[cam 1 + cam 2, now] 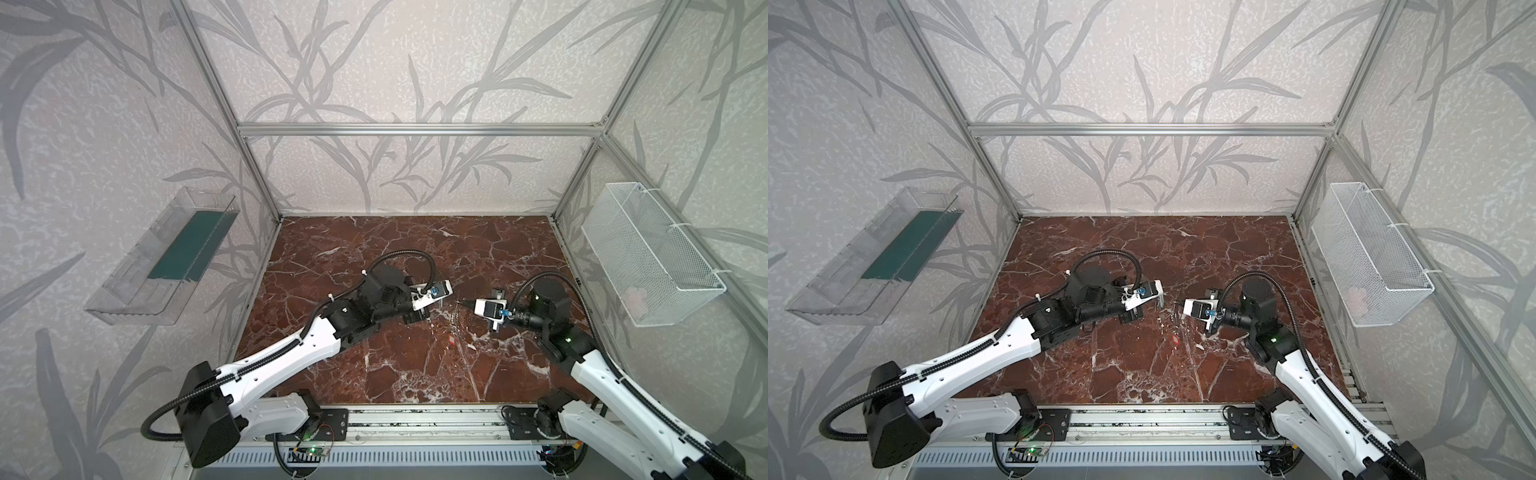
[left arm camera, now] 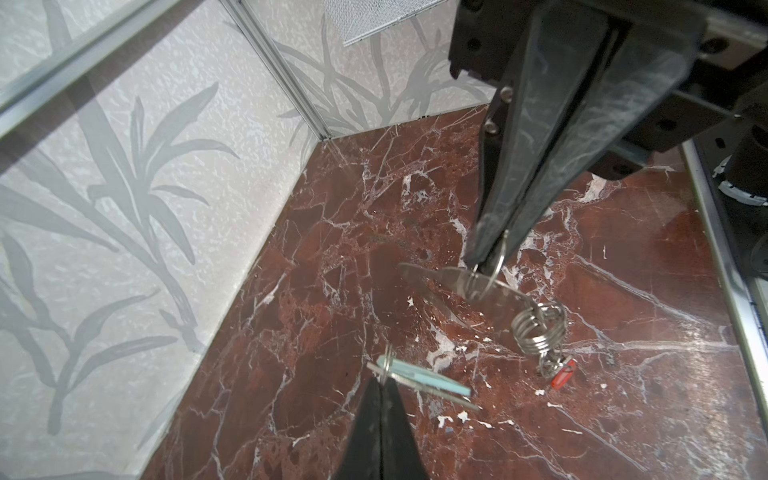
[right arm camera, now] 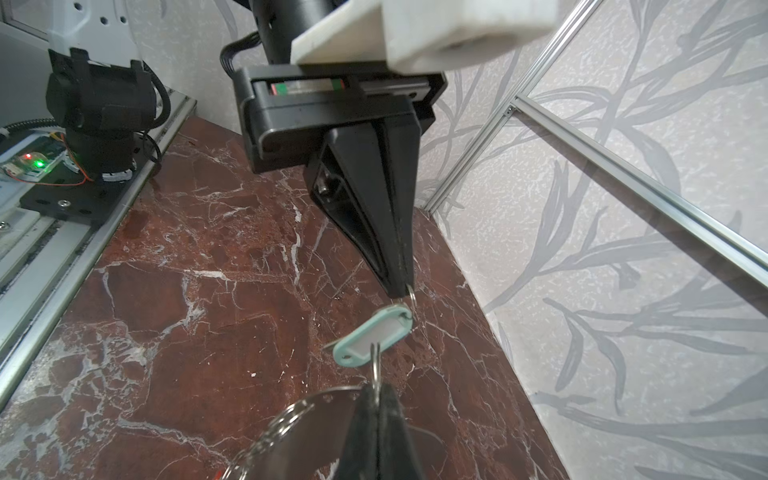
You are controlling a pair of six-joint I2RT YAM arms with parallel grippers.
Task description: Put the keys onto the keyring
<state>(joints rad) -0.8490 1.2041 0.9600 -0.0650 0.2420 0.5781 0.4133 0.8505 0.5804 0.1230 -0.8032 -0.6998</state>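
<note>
Two claws are both pressed together, each pinching thin wire. Your left claw (image 2: 380, 382) nips the white key (image 2: 424, 378) by its small ring (image 2: 388, 360), so tag and blade stick out just past its tips, clear of the table (image 2: 332, 291). Your right claw (image 3: 376, 390) nips the plate (image 2: 446, 280) by a larger ring (image 2: 494, 270) threaded through it. The plate hangs below those tips, also off the table. Key and plate sit between the two claws, near each other; you cannot tell from here whether they touch.

Expect all of it to be light, hard and slick. The key likely swivels freely on its ring, and the plate, the heavier piece, will probably swing and twist under the right claw. Ring wire is stiff and springy, so threading will want a firm, steady pinch. Grip the wire close to the tag, or the plate's flat edge if you need it held square.

The white key has an oblong tag, pale teal rim around a white insert, with a slim silver blade under it. The plate is flat grey metal, rounded, with small holes along the edge nearest the right claw. A ring bundle (image 2: 538, 328) sits at its end away from those tips, and the red key (image 2: 563, 376) seems to dangle beneath it.
</note>
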